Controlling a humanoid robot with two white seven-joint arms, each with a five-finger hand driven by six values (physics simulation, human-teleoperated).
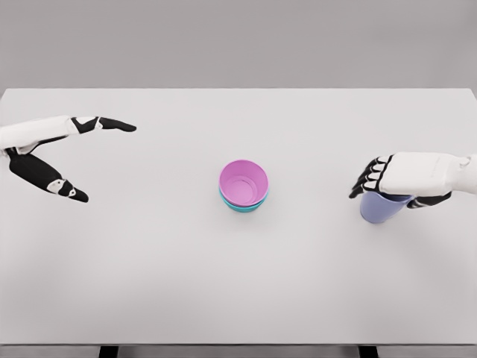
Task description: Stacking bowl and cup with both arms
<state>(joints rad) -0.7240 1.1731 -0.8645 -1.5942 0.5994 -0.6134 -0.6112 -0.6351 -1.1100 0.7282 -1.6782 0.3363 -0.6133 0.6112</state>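
A pink bowl [244,182] sits nested inside a teal bowl [241,207] at the middle of the white table [149,283]. To the right, my right hand [387,186] comes in from the right edge and is curled around a lavender cup [380,208], covering its top half. The cup appears to be at or just above the table surface; I cannot tell which. At the far left, my left hand [89,156] is open, thumb and fingers spread wide apart, holding nothing, well away from the bowls.
The table's far edge runs across the top of the view and its front edge near the bottom. Two dark table legs [108,350] show under the front edge.
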